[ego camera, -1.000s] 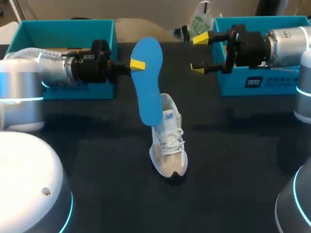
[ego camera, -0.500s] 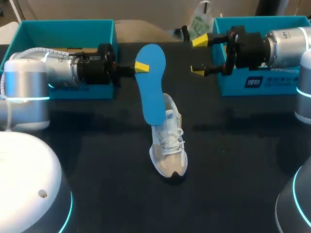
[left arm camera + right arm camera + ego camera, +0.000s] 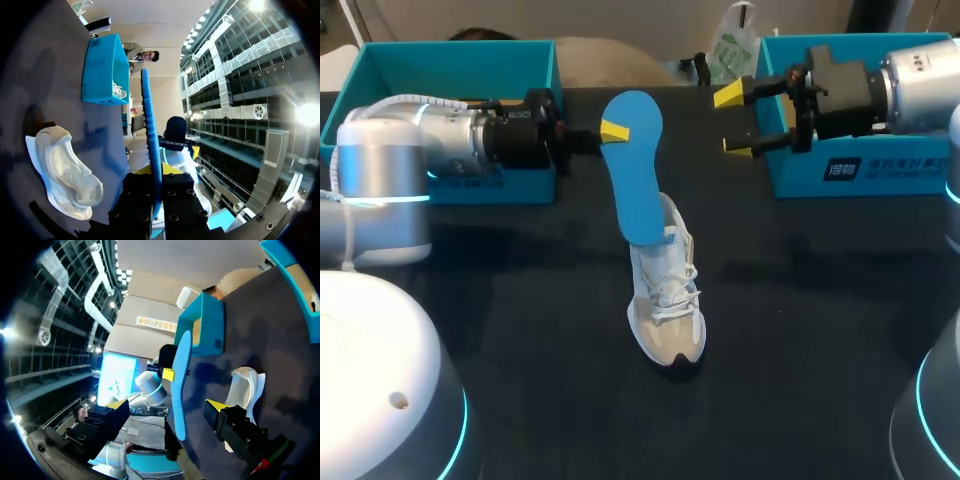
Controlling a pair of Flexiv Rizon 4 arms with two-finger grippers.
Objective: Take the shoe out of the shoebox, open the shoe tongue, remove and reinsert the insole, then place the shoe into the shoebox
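Blue insole [image 3: 632, 165], upright, pinched between left fingers [image 3: 613, 131]

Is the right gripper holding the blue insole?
No, the right gripper hangs open, apart from the insole, which the left gripper grips.

The head camera sits high above the 6 o'clock edge of the table [image 3: 520, 330] and looks down from well back. It shows the shoe [image 3: 665, 300] mid-table, the insole [image 3: 635, 165] at its 12 o'clock, the left box [image 3: 450, 70] at 10 and the right box [image 3: 860, 175] at 2. The left wrist camera looks across toward the right box, very near the insole, edge-on. The right wrist camera faces back toward the left box, farther from the insole, seeing its flat face. All three share shoe and insole.
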